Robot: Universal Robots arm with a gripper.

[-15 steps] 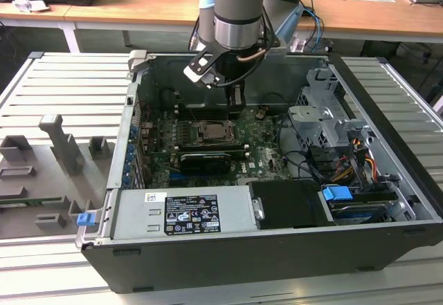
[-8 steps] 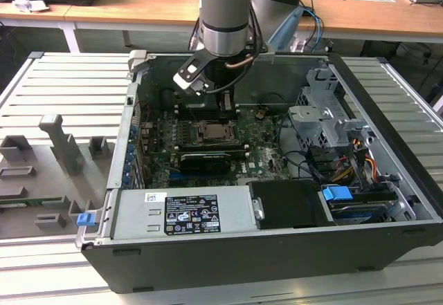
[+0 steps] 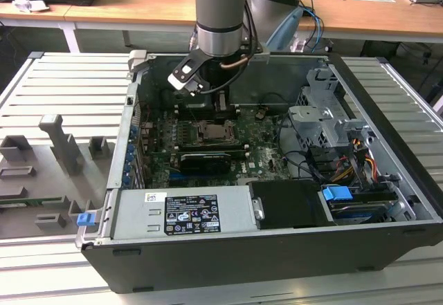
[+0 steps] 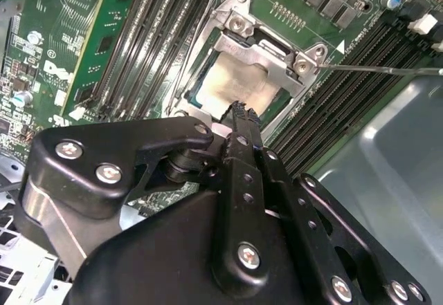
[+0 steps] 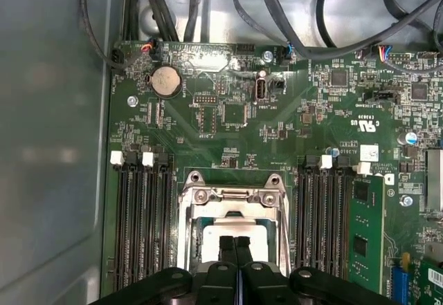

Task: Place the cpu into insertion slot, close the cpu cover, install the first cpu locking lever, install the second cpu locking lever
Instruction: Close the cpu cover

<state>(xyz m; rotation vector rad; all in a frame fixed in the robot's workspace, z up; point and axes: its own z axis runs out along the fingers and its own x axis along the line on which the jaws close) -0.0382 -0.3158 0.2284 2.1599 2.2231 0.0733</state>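
One arm is reaching down into the open computer case [image 3: 242, 256] in the exterior view. Its gripper [image 3: 221, 108] is hanging just above the socket on the motherboard [image 3: 263, 142]. This view is giving the wider setting, with the grey power supply box [image 3: 235, 211] sitting along the near wall, but the socket itself is coming across too small to read.

Two fingers [image 5: 226, 250] are showing pressed together in the first wrist view, pinching nothing. Their tips are hovering over or touching the cpu [image 5: 210, 239]; I cannot tell which. The cpu is lying in its slot, and the cpu cover [image 5: 235, 196] is lying down around it, the pale top showing through the square opening.

The second wrist view is adding something the others are not giving: a thin lever rod [image 4: 377, 69] sticking out from the socket corner across the memory slots [image 4: 346, 97], looking unlatched to me.

With that lever loose, the cover is probably only resting. A push from the closed tips landing off-centre could be tilting the chip on its contacts or skidding onto the frame edge.
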